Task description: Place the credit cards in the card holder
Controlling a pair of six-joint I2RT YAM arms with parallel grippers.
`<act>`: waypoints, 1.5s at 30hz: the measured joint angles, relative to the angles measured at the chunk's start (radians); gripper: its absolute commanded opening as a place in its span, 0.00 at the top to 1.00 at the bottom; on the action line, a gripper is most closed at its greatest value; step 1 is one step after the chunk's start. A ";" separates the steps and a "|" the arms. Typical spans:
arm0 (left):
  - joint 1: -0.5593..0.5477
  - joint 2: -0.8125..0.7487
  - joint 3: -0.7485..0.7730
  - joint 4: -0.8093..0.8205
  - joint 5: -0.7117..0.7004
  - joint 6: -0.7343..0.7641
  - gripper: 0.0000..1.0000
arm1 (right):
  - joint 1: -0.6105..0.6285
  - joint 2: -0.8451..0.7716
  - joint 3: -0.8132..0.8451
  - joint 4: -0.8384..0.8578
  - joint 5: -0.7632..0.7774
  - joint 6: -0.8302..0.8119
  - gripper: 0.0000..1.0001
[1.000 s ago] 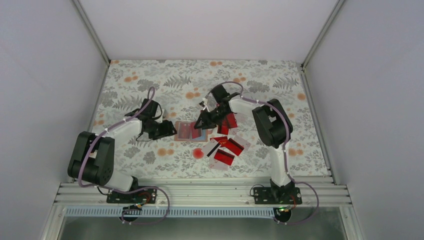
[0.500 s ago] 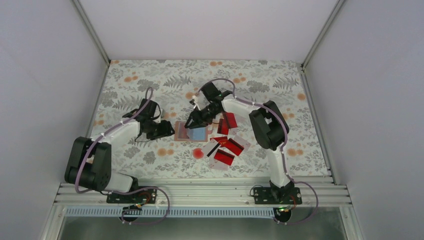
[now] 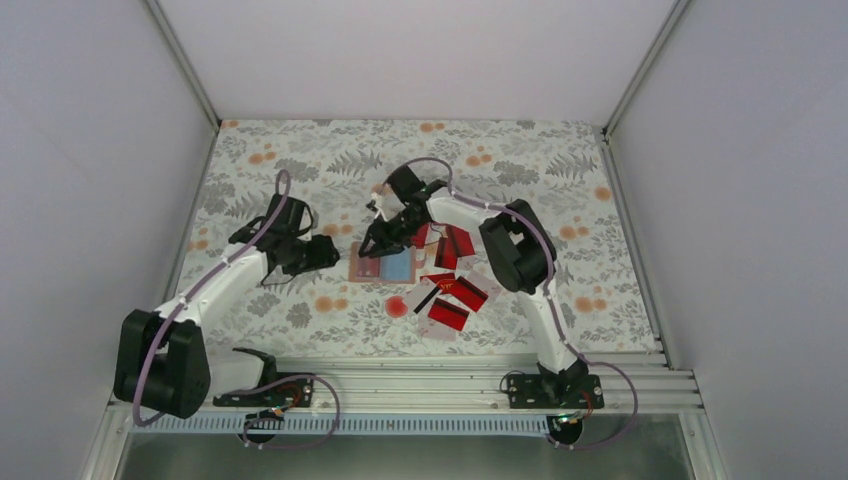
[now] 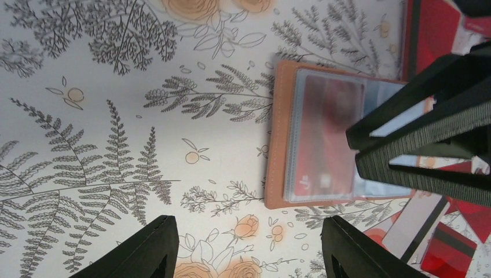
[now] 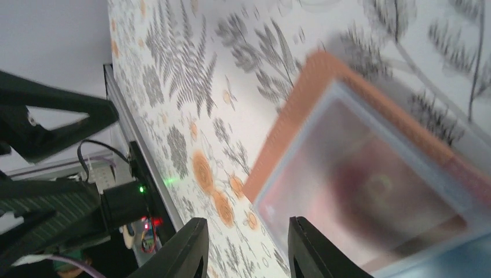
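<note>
Starting nearest, two arms (image 3: 230, 278) are noted on one aluminium rail (image 3: 400, 385); about ten loose credit cards (image 3: 447, 314), mostly red, are counted right of centre. One card holder (image 4: 279, 139) lies open beside them, one red card (image 4: 327, 136) sleeved inside, the right gripper (image 3: 374, 246) over it slightly parted and empty, the left gripper (image 3: 328, 256) alongside, wide and empty. One floral cloth (image 3: 300, 160) is enclosed by three white walls (image 3: 400, 50).
</note>
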 measured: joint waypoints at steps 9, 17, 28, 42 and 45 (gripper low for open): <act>0.000 -0.083 0.076 -0.012 0.000 0.018 0.29 | 0.000 -0.159 0.110 -0.076 0.183 -0.052 0.33; 0.000 -0.123 0.202 -0.018 -0.018 0.079 0.07 | -0.008 -0.426 0.153 -0.098 0.411 -0.086 0.18; 0.000 -0.211 0.242 -0.016 -0.069 0.127 0.00 | -0.050 -0.607 0.175 -0.083 0.747 -0.135 0.01; 0.000 -0.347 0.182 0.016 -0.130 0.158 0.00 | -0.070 -0.727 -0.097 -0.039 0.964 -0.402 0.01; 0.000 -0.367 0.132 0.021 -0.128 0.161 0.00 | -0.070 -0.708 -0.156 -0.072 0.954 -0.461 0.01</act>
